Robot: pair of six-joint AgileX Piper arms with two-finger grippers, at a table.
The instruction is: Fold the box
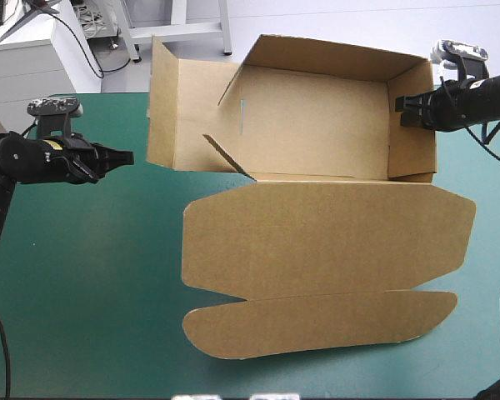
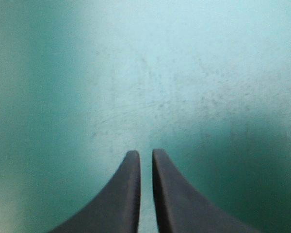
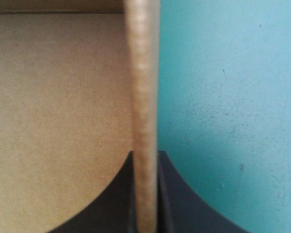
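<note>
The brown box (image 1: 317,133) stands at the far middle of the table with its back and right walls raised. Its left wall (image 1: 162,104) leans outward, and the wide lid (image 1: 325,237) lies flat toward the front with its tuck flap (image 1: 317,321). My right gripper (image 1: 402,108) is shut on the top edge of the right wall (image 3: 144,97), one finger inside the box and one outside. My left gripper (image 1: 127,156) hovers left of the box, apart from it, fingers (image 2: 131,194) all but together over bare teal-green cover with nothing between them.
A small inner flap (image 1: 229,158) sticks up at the box's front left corner. Teal-green cover (image 1: 92,275) lies open to the left and front left of the lid. The table's far edge runs just behind the box.
</note>
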